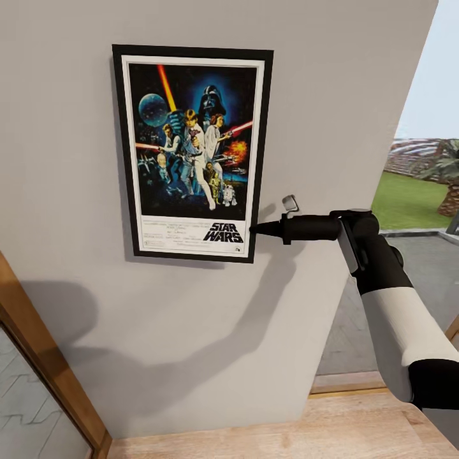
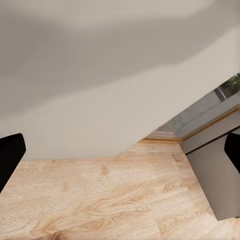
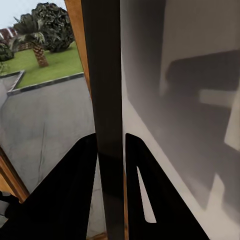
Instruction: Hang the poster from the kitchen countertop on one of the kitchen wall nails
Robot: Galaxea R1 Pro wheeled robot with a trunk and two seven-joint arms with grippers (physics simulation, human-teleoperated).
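The right tool (image 1: 254, 229) pinches the poster (image 1: 193, 150) frame at its 4 o'clock edge, against the wall (image 1: 70, 146); left tool (image 2: 120, 150) is wide.

The poster (image 1: 193, 152) bears the logo "STAR WARS" near its bottom edge.

Right arm reaches out level, its tool (image 1: 256, 229) clamped on a frame edge.

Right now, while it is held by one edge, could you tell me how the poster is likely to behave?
The poster probably stays stiff: its black frame looks straight and flat against the wall. Pinched at one lower corner by the right pincer, it may swing or pivot. The thin edge between the fingers could slip.
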